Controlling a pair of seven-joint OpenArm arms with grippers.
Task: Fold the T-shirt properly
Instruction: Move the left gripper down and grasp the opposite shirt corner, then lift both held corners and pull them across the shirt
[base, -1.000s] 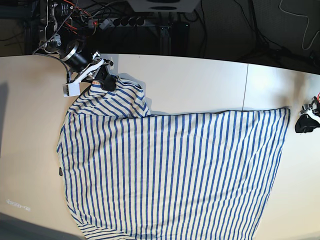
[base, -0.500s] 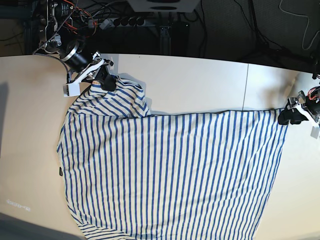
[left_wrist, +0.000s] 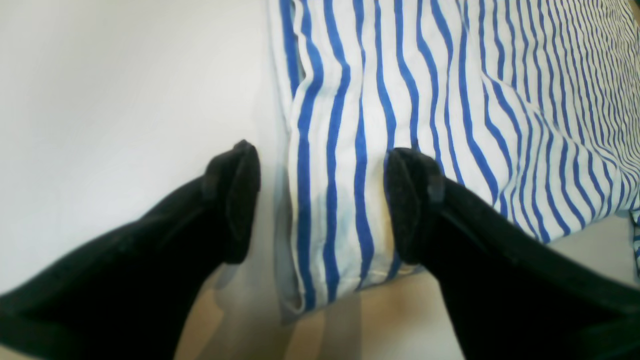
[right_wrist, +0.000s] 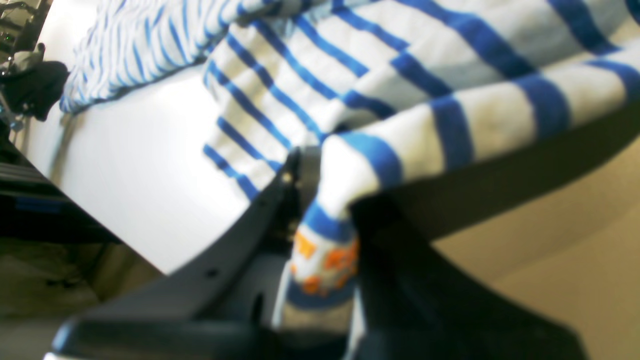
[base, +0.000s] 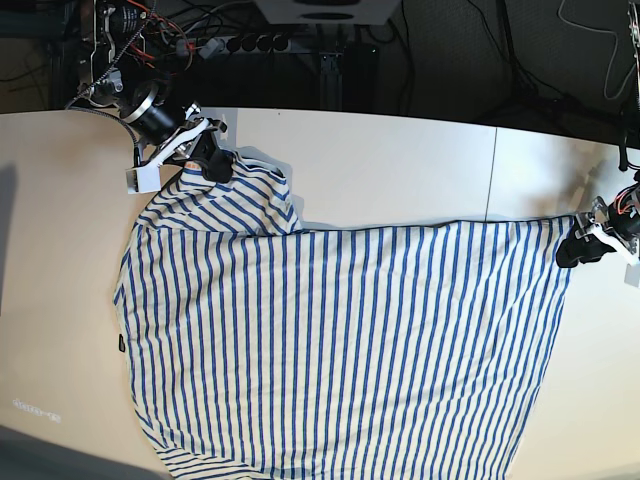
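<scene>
The T-shirt, white with thin blue stripes, lies spread flat over the table, with a small dark tag at its left edge. My right gripper is at the shirt's far left corner and is shut on a bunched fold of the cloth; the right wrist view shows the gripper pinching striped cloth with an orange print. My left gripper is at the shirt's right corner. In the left wrist view it is open, its fingers straddling the corner of the shirt, which lies on the table.
The white table has a seam running front to back near the right. Behind its far edge are a power strip, cables and dark equipment. The shirt's lower hem reaches the bottom of the base view.
My left gripper has moved in from the table's right edge to the shirt's right corner. My right gripper has stayed shut on the far left corner.
</scene>
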